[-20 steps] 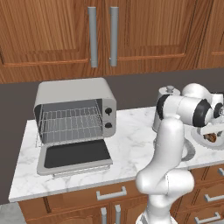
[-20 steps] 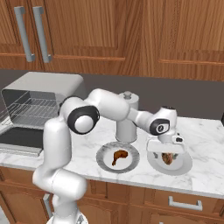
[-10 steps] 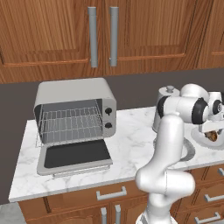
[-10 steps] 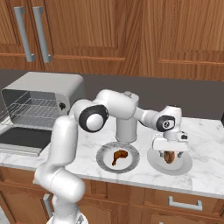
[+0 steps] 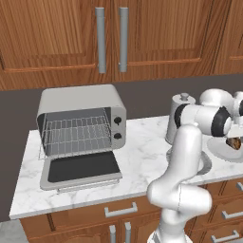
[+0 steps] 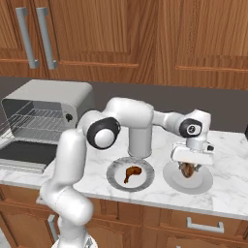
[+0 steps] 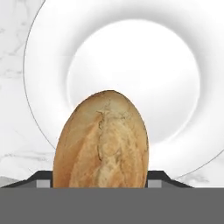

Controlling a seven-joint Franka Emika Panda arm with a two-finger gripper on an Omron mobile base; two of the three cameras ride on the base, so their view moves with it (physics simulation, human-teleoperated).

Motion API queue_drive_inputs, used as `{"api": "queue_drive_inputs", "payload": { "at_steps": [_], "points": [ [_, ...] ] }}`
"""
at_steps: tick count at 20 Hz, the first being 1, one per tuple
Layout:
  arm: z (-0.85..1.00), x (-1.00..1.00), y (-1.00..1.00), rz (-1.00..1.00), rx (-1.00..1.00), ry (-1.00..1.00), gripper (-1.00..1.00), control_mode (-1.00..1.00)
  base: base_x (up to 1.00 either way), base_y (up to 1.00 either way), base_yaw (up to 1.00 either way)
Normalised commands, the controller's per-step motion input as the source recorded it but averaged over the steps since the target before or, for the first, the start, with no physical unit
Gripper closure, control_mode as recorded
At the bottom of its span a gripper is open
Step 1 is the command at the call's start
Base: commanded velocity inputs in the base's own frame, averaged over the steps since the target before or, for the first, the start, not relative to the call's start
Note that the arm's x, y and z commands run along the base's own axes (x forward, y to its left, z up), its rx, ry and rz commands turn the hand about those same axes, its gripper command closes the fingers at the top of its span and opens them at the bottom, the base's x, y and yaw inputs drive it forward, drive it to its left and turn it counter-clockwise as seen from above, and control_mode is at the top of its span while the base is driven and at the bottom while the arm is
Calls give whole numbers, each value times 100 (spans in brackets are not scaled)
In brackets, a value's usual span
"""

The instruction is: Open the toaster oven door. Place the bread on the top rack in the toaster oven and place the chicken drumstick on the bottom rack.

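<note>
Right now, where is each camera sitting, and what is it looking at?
Left base view: behind the arm's left, facing the counter; open toaster oven, arm at right.
Right base view: behind its right; arm reaching across, gripper over the bread, drumstick nearby.
Hand view: looks down at the bread on its white plate; dark fingertips beside it.
Both base views share the toaster oven.

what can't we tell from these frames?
- Claw grip: in the hand view the fingertips show against both sides of the bread, but how firmly they press can't be confirmed.
- Bread in the left base view: cut off by the right edge, behind the arm.
- Toaster oven bottom rack: too faint to tell in either base view.
</note>
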Motion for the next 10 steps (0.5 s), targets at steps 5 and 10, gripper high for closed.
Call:
{"api": "queue_drive_inputs", "payload": {
  "at_steps": [5,10],
  "points": [
    [65,-81,100,30,-7,-1,100,-100,0,0,0],
    [52,-98,100,34,-11,-6,100,-100,0,0,0]
  ]
}}
